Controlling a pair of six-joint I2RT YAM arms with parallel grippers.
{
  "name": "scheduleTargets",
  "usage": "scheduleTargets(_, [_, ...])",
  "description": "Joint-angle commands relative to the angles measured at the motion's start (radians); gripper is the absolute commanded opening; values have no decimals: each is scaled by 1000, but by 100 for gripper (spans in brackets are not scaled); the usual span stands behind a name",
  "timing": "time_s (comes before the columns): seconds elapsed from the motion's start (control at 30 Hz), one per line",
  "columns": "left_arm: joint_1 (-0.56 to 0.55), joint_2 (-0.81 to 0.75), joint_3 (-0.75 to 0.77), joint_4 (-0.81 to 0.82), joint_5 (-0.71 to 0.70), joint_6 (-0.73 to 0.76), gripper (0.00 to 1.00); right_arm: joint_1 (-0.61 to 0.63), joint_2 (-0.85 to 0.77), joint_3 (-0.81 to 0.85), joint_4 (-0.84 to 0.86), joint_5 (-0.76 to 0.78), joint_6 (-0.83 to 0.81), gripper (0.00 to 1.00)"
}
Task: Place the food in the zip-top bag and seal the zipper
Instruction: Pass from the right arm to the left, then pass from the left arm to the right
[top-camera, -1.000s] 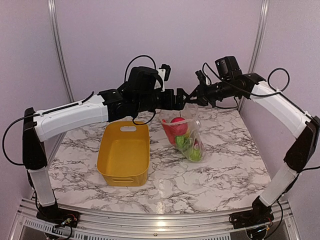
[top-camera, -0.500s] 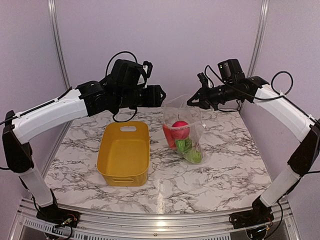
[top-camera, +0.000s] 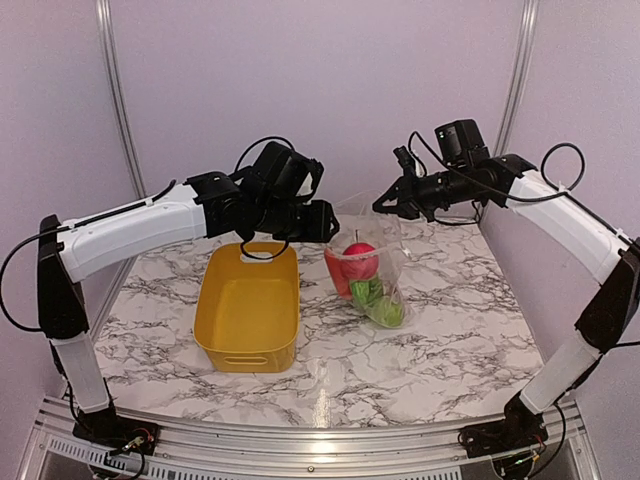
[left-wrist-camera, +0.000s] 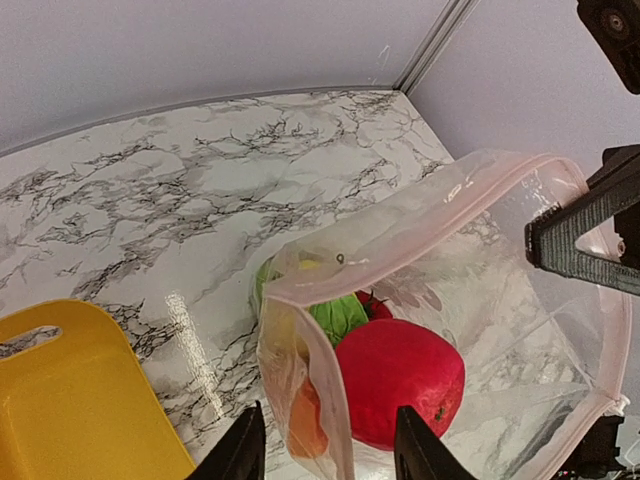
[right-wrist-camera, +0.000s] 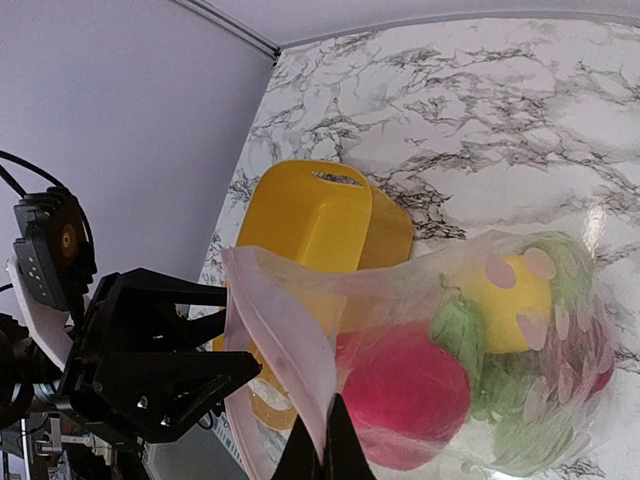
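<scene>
Your right gripper is clenched on the zipper, upper centre of the overhead frame. It holds the zip-top bag up, lower end on the counter. Your left gripper is closing, jaws still apart astride the bag's near mouth edge. The food sits low inside: a red apple, greens, something yellow. The yellow tub stands just left of the bag in frame. Bare marble spreads lower right, and lilac walls close the back.
</scene>
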Motion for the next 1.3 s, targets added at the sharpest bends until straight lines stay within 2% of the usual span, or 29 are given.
scheduleTargets(0.0, [14, 80, 111, -138, 16, -24, 37, 10, -41, -3, 37, -6, 10, 0])
scheduleTargets(0.07, [25, 117, 153, -162, 56, -37, 23, 10, -41, -4, 37, -9, 11, 0])
scheduleTargets(0.13, [32, 149, 202, -160, 111, -50, 2, 10, -36, 2, 32, -19, 11, 0])
scheduleTargets(0.17, [33, 160, 254, -160, 133, -64, 0, 10, -28, 14, 23, -23, 7, 0])
scheduleTargets(0.23, [30, 153, 332, -124, 185, -117, 0, 10, -17, 59, -12, -12, -15, 0])
scheduleTargets(0.27, [22, 124, 327, -57, 184, -134, 0, 10, -13, 85, -39, 3, -29, 0])
scheduleTargets(0.33, [-3, 34, 217, 93, 97, -183, 0, 9, -10, 126, -80, 45, -59, 0])
scheduleTargets(0.4, [-1, -23, 94, 168, 17, -271, 0, 5, -10, 134, -96, 73, -77, 0])
scheduleTargets(0.5, [6, -19, 13, 153, -33, -333, 0, -4, -4, 126, -96, 70, -84, 0])
scheduleTargets(0.57, [23, -1, -21, 165, 12, -389, 0, -5, -3, 124, -95, 72, -86, 0])
scheduleTargets(0.7, [43, 26, -9, 171, 47, -406, 0, -6, 13, 121, -97, 62, -102, 0])
scheduleTargets(0.77, [51, 29, -5, 175, 45, -414, 0, -9, 18, 125, -102, 55, -106, 5])
scheduleTargets(0.9, [65, 43, 8, 184, 62, -446, 0, -27, 2, 126, -109, 49, -115, 23])
scheduleTargets(1.0, [71, 56, 18, 181, 77, -460, 0, -64, -35, 118, -124, 51, -133, 31])
scheduleTargets(1.13, [79, 61, 19, 180, 90, -480, 0, -110, -123, 42, -119, 47, -166, 36])
scheduleTargets(1.27, [87, 63, 20, 186, 101, -505, 0, -111, -275, -157, -32, 17, -207, 36])
